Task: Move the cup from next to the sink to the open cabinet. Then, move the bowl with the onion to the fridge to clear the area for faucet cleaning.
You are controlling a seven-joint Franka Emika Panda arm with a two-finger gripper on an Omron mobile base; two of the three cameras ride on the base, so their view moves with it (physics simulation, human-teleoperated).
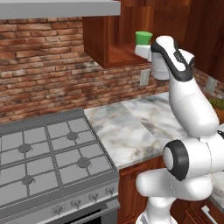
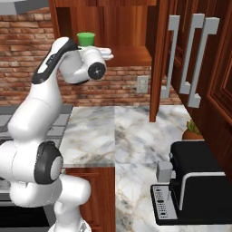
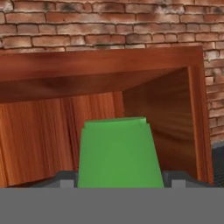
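Hand view, gripper (image 3: 118, 177) clamped on plain green cup (image 3: 117, 153), in front of open cabinet (image 3: 39, 135), no writing

I can't read any text, brand, number or sign in these views. The only candidate is the black appliance's control panel (image 2: 163, 202) at the lower right of the right base view: I see rows of small pale marks there, too small to make out. The wall outlet (image 2: 142, 84) at centre of that view is blank. The stove knobs (image 1: 75, 203) at the bottom of the left base view show no legible markings.
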